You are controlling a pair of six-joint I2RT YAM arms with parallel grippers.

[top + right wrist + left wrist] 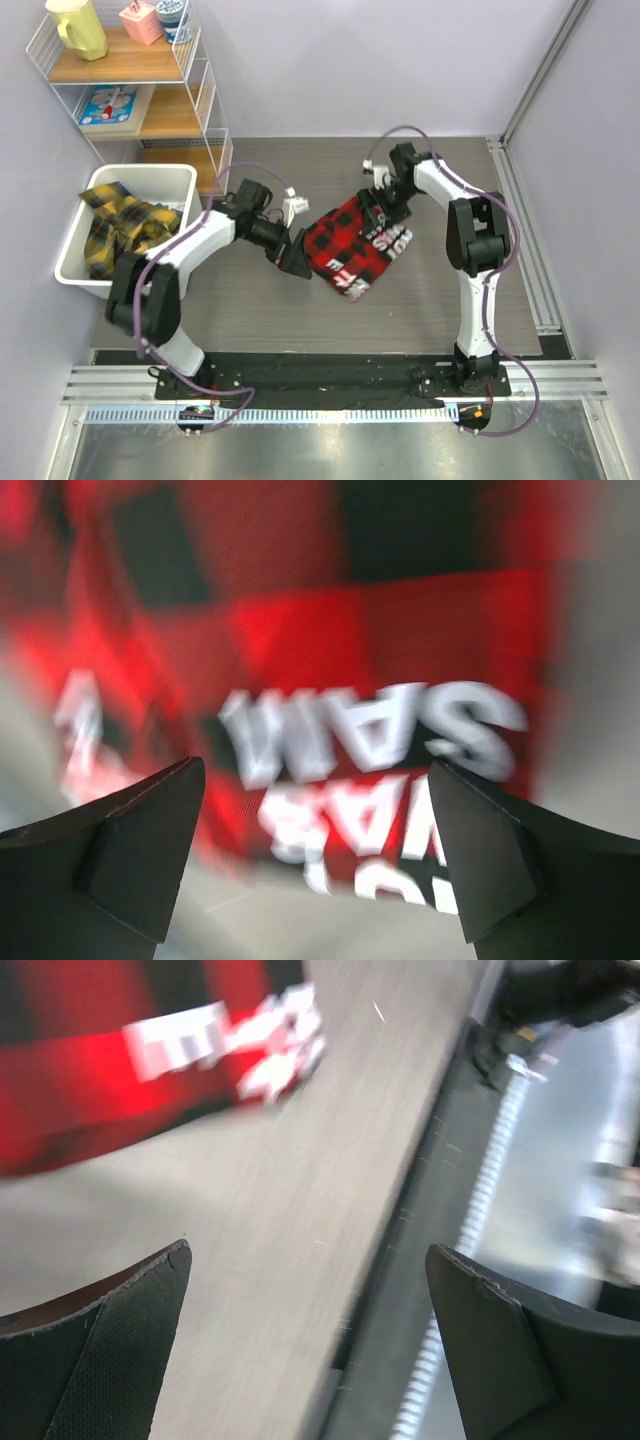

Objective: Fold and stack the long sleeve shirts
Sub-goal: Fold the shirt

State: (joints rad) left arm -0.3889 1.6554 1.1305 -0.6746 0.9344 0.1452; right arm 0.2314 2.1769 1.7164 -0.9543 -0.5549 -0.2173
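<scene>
Wire shelf rack (pixel 130 70) at 11 o'clock, not involved. White bin (pixel 140 172) at 9 o'clock of the table holds a crumpled yellow-and-black shirt (pixel 120 228), unfolded, lying inside the rim. Left gripper (pixel 292 258) sits at the 8 o'clock edge of the red-and-black shirt (pixel 345 245). In its wrist view the fingers (pixel 110 1350) are spread wide with only bare tabletop between them, so it is released and holds nothing; the red shirt (pixel 90 1070) lies off at 11 o'clock. The red shirt is a compact, roughly folded bundle at table centre, with the lettered side toward 4 o'clock. Right gripper (pixel 384 206) hangs over the bundle's 1 o'clock corner. Its wrist view is blurred but shows the pads (pixel 130 860) apart over the white lettering (pixel 370 735), grasping nothing. Risks, as judgement: the bundle looks loose, so a pinch catching only the top layer could peel the fold open. A finger dragging the hem would skew it on the table. The bin shirt may snag the rim when lifted.
</scene>
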